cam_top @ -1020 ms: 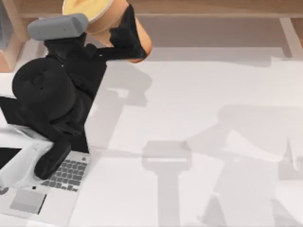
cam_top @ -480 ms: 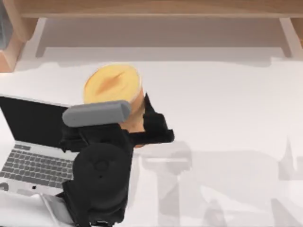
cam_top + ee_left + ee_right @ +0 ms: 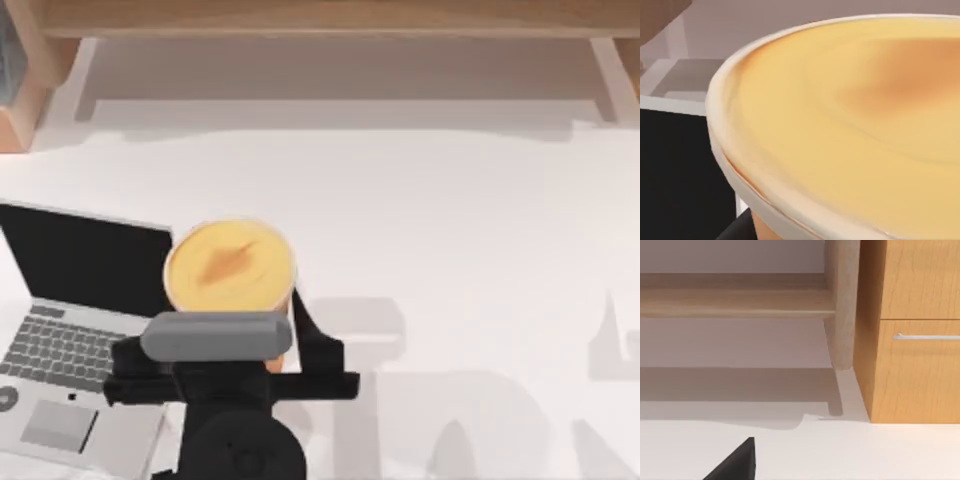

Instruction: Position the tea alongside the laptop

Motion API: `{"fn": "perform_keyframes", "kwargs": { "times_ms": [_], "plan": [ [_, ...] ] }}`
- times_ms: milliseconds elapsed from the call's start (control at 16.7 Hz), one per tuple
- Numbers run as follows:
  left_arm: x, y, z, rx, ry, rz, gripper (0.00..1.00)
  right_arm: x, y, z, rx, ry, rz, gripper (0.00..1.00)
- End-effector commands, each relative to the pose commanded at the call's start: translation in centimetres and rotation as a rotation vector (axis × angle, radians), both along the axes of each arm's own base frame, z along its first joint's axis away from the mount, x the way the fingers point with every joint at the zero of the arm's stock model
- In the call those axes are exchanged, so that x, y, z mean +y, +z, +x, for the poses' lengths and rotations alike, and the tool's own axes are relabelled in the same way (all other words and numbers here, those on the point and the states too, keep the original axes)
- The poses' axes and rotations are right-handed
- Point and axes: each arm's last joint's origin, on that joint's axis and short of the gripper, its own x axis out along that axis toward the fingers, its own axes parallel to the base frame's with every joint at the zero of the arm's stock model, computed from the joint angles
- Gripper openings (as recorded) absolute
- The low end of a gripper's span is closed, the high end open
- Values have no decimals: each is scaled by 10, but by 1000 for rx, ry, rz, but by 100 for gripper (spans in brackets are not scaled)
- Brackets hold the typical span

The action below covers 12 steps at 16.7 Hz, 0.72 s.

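Observation:
The tea (image 3: 229, 266) is a round cup with a yellow-orange top, a darker swirl and a pale rim. It sits right beside the open silver-grey laptop (image 3: 75, 330), its rim overlapping the right edge of the black screen in the top view. My left gripper (image 3: 290, 340) is shut on the tea from the near side, with one black finger (image 3: 305, 328) on the cup's right. Whether the cup rests on the table or hangs above it I cannot tell. The left wrist view looks across the tea (image 3: 850, 130), with the laptop screen (image 3: 680, 170) dark behind it. A black tip of my right gripper (image 3: 735, 467) shows over bare table.
A wooden shelf frame (image 3: 320, 18) runs along the back of the table, with a wooden post (image 3: 20, 110) at the back left. The right wrist view faces a wooden leg (image 3: 842, 305) and a cabinet with a drawer handle (image 3: 925, 336). Pale table (image 3: 470, 250) spreads right of the tea.
My left arm has carried the tea from the back of the table forward, and it now stands level with the laptop's right side. The laptop has not moved.

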Motion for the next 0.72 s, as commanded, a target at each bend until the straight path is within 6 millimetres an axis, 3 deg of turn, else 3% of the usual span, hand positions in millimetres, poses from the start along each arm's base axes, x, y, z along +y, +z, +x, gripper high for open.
{"fn": "perform_keyframes", "kwargs": {
  "times_ms": [720],
  "plan": [
    [-6, 6, 1, -24, -8, -63, 0, 0, 0, 0, 0, 0, 0, 100]
  ]
}}
